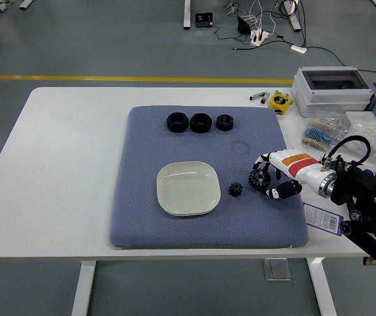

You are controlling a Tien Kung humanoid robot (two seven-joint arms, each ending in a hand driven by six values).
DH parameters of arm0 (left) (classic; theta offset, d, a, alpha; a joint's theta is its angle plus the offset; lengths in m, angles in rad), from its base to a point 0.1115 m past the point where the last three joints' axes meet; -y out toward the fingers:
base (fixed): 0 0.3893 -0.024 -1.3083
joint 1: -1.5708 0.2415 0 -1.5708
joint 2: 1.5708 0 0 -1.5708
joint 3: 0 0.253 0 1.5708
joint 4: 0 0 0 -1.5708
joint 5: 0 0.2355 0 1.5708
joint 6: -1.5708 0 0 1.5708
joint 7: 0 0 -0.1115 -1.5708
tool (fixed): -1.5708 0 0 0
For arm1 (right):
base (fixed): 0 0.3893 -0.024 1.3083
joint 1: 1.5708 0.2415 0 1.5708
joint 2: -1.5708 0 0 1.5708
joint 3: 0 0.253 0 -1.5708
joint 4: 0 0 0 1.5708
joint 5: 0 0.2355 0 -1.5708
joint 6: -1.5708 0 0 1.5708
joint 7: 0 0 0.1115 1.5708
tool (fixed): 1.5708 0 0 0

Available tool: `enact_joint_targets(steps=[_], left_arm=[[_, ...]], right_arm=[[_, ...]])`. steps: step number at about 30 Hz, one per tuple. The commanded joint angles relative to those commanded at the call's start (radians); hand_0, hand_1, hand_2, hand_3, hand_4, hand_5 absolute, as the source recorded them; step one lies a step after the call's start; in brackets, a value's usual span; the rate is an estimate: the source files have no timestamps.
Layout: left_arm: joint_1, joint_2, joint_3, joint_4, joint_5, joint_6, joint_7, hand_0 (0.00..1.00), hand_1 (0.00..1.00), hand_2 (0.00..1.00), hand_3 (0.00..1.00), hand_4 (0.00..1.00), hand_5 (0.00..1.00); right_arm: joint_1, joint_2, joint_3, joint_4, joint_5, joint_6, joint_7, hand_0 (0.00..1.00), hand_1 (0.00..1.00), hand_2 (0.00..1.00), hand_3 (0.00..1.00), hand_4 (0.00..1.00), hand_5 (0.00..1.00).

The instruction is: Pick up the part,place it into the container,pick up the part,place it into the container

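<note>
Right robot hand (271, 181) apparently clasps the larger gear (260, 179); smaller gear (236, 190) beside dish (188, 188).

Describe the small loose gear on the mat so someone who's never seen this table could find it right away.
Start at the blue-grey mat in the middle of the white table and find the cream square dish near its front. Just right of the dish lies the small black gear. It is smaller than the gear at the right robot hand and lies free, unlike the three black nuts at the mat's far edge.
</note>
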Motion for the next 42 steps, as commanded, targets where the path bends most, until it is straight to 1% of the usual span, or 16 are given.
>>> enact_joint_targets(steps=[5,7,15,17,18,23,24,30,31,36,37,39,42], left_arm=[[0.0,0.0,0.003,0.0,-0.005,0.001,0.0,0.708,0.628,0.642,0.566,0.614,0.704],[0.0,0.0,0.003,0.0,-0.006,0.001,-0.001,0.708,0.628,0.641,0.565,0.614,0.704],[0.002,0.0,0.0,0.0,-0.007,0.001,0.0,0.708,0.626,0.641,0.566,0.614,0.704],[0.002,0.0,-0.001,0.0,-0.007,0.001,0.0,0.708,0.626,0.641,0.566,0.614,0.704],[0.002,0.001,-0.001,0.0,-0.008,0.001,0.0,0.709,0.626,0.641,0.565,0.615,0.705],[0.004,0.002,-0.002,0.0,-0.009,0.001,0.0,0.709,0.626,0.641,0.565,0.615,0.705],[0.005,0.003,-0.002,0.0,-0.009,0.001,0.0,0.709,0.624,0.641,0.566,0.615,0.704],[0.009,0.006,-0.003,0.0,-0.009,0.001,0.002,0.709,0.624,0.641,0.566,0.615,0.704],[0.01,0.006,-0.003,0.0,-0.008,0.001,0.002,0.709,0.62,0.643,0.566,0.615,0.703],[0.012,0.009,-0.006,0.0,-0.003,0.002,0.003,0.709,0.62,0.643,0.566,0.615,0.703],[0.013,0.009,-0.006,0.0,-0.003,0.002,0.003,0.709,0.62,0.642,0.566,0.616,0.701],[0.014,0.011,-0.006,0.0,0.001,0.002,0.004,0.709,0.62,0.642,0.566,0.616,0.701],[0.016,0.012,-0.005,0.0,0.0,0.002,0.003,0.709,0.62,0.642,0.566,0.616,0.701]], right_arm=[[0.006,0.008,0.008,0.026,-0.002,-0.004,-0.022,0.276,0.322,0.367,0.328,0.69,0.002],[0.008,0.011,0.01,0.038,-0.003,-0.006,-0.028,0.273,0.302,0.358,0.327,0.68,0.002],[0.02,0.035,-0.016,0.144,0.047,-0.014,-0.034,0.276,0.299,0.356,0.328,0.678,0.002],[0.028,0.045,-0.031,0.157,0.057,-0.015,-0.036,0.276,0.299,0.356,0.328,0.678,0.002],[0.034,0.051,-0.039,0.161,0.062,-0.015,-0.037,0.291,0.301,0.358,0.33,0.688,0.002],[0.075,0.102,-0.097,0.147,0.073,-0.004,-0.064,0.291,0.301,0.358,0.33,0.688,0.002],[0.087,0.115,-0.113,0.141,0.074,-0.001,-0.072,0.386,0.347,0.417,0.381,0.582,0.059],[0.146,0.186,-0.194,0.094,0.077,0.014,-0.1,0.386,0.347,0.417,0.381,0.582,0.059],[0.154,0.197,-0.203,0.086,0.076,0.018,-0.107,0.476,0.441,0.519,0.547,0.687,0.12],[0.183,0.242,-0.222,0.059,0.077,0.024,-0.126,0.476,0.441,0.519,0.547,0.687,0.12],[0.185,0.248,-0.222,0.056,0.079,0.026,-0.123,0.625,0.635,0.765,0.887,0.998,0.256],[0.189,0.261,-0.218,0.045,0.092,0.036,-0.09,0.625,0.635,0.765,0.887,0.998,0.256],[0.187,0.268,-0.21,0.043,0.09,0.029,-0.051,0.625,0.635,0.765,0.887,0.998,0.256]])
